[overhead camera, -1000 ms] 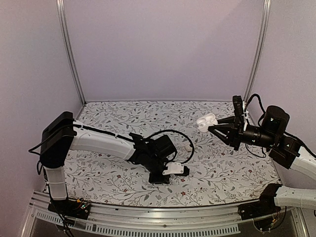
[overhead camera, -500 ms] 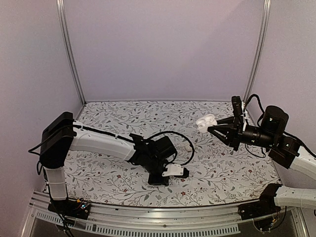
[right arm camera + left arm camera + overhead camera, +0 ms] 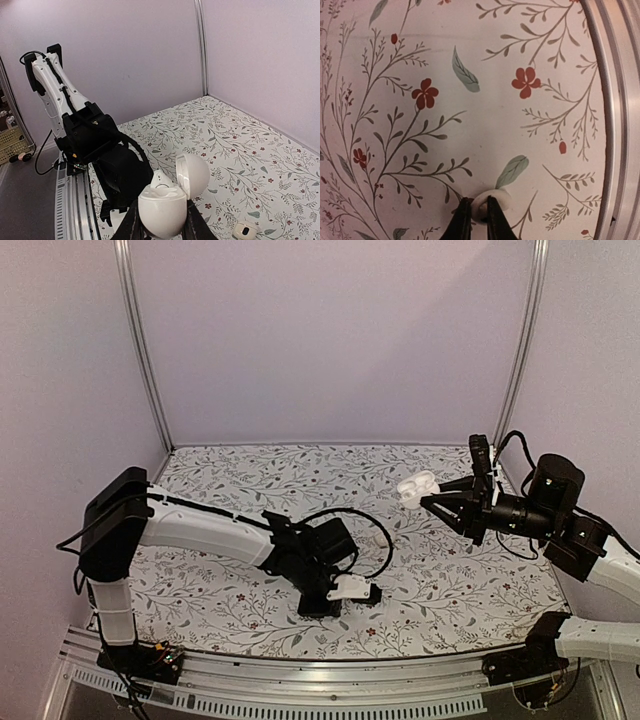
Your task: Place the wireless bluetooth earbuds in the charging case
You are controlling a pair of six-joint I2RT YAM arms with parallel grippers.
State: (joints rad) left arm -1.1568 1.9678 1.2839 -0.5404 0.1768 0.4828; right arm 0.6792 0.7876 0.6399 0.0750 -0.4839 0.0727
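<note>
Left tool (image 3: 477,223) is low over the floral desk (image 3: 470,125), its two fingers part open at a loose earbud (image 3: 496,199) that rests on the surface, near the metal edge rail (image 3: 615,125). Right tool (image 3: 160,231) is raised at the far right and clamped on the charging case (image 3: 162,209), clear of the desk. The lid (image 3: 195,174) stands open, and a second earbud (image 3: 159,180) sits in one socket.

Two earbuds (image 3: 492,201) (image 3: 161,180), one charging case (image 3: 162,207)
</note>
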